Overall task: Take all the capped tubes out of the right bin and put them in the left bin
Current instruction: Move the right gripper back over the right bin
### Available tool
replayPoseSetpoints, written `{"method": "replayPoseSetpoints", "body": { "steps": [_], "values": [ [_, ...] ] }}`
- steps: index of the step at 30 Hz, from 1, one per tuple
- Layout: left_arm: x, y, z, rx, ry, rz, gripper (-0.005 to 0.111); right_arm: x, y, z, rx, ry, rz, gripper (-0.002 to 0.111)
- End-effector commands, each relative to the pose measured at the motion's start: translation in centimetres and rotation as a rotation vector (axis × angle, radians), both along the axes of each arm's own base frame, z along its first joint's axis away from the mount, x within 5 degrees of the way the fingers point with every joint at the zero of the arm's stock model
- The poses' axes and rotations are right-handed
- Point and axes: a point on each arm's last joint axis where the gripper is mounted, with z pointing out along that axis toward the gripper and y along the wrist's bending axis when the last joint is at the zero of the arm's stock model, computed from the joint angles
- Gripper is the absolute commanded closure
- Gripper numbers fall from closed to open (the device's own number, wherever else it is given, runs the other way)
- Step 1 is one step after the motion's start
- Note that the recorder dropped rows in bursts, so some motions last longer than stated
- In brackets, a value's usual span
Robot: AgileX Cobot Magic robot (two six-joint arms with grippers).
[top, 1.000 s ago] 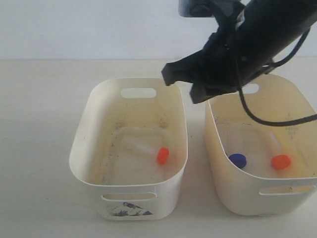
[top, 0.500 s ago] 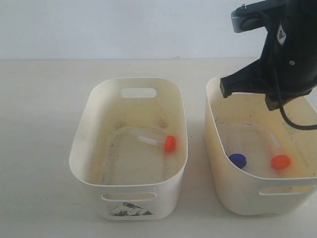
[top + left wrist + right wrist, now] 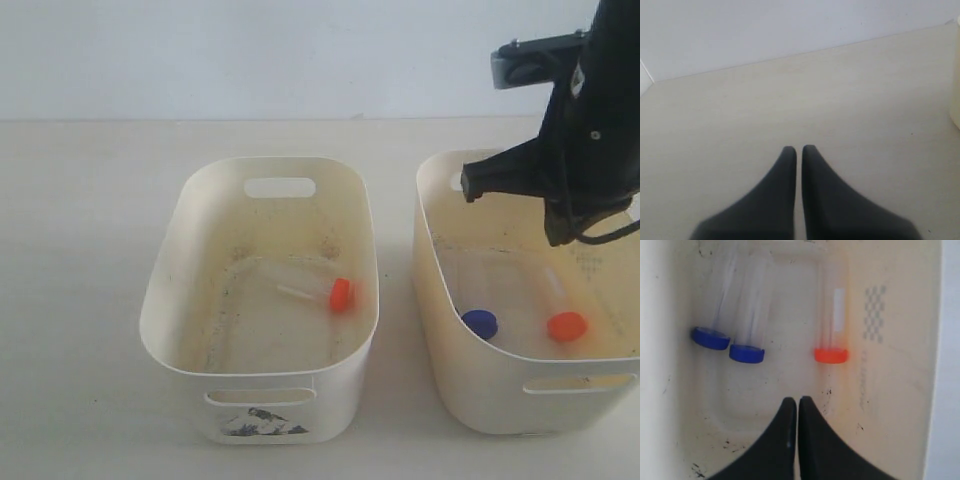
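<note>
- The left bin [image 3: 165, 300] and right bin [image 3: 440, 330] stand side by side on the counter [image 3: 80, 250], near each other but not touching.
- One orange-capped tube [image 3: 320, 293] lies on its side on the left bin's speckled floor, with its cap toward the wall nearest the right bin.
- A second orange-capped tube [image 3: 566, 326] and a blue-capped tube [image 3: 480, 322] lie apart on the right bin's floor.
- The right wrist view shows two blue caps close together by the bin wall. I cannot tell whether one is a reflection.
- The right arm [image 3: 590, 150] hangs over the back of the right bin.
- The right gripper [image 3: 798, 401] points down into that bin, its jaws pressed together and holding nothing, clear of the tubes.
- The left gripper [image 3: 799, 148] is over bare counter, its jaws pressed almost together with only a thin slit between them, and empty.
</note>
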Motion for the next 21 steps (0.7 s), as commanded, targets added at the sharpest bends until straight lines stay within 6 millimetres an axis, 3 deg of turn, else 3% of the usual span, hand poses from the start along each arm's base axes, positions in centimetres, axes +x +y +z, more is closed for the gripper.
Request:
{"method": "replayPoseSetpoints", "body": {
  "steps": [1, 7, 21],
  "values": [
    [0.0, 0.0, 0.2, -0.013, -0.007, 0.000, 0.102, 1.1, 0.4, -2.2, -0.005, 0.071, 0.031, 0.107],
    [0.0, 0.0, 0.2, -0.013, -0.007, 0.000, 0.102, 2.1, 0.9, -3.8, 0.044, 0.097, 0.080, 0.109],
    [0.0, 0.0, 0.2, -0.013, -0.007, 0.000, 0.102, 2.9, -0.5, -4.0, 0.145, 0.087, 0.063, 0.109]
  ]
}}
